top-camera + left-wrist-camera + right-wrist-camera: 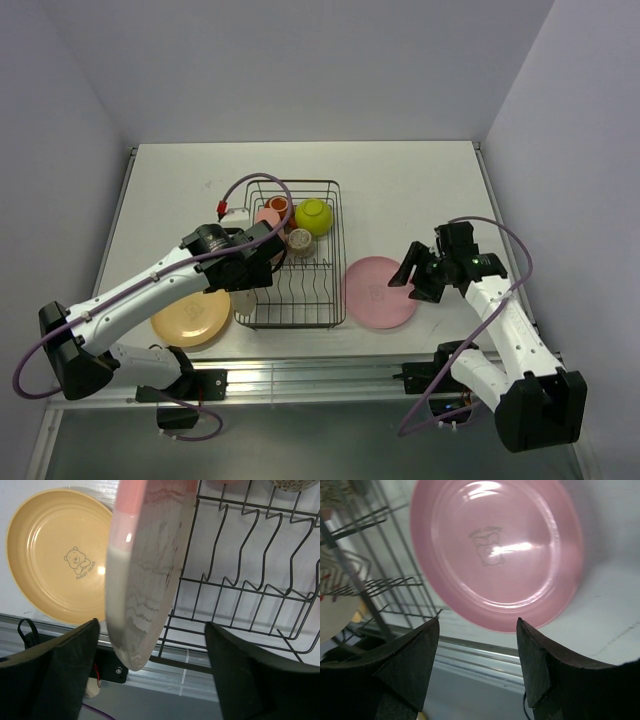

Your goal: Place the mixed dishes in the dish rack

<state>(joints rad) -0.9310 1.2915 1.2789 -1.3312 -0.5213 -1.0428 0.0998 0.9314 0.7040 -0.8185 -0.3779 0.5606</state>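
The pink-and-cream plate (145, 565) stands on edge at the left side of the black wire dish rack (250, 580), between the wide-apart fingers of my left gripper (151, 630), which is open and not touching it. In the rack (293, 255) sit the lime-green bowl (313, 216), the red-orange cup (278, 205), the salmon-pink tumbler (266, 217) and the small tan bowl (300, 241). The yellow-orange plate (192, 316) lies flat left of the rack. My right gripper (478, 622) is open and empty, hovering at the near edge of the pink plate (495, 550), which lies flat right of the rack.
The table's metal front rail (320, 372) runs just below both plates. The left arm (150, 285) reaches over the yellow-orange plate (55, 575). White walls close the table on the left, back and right.
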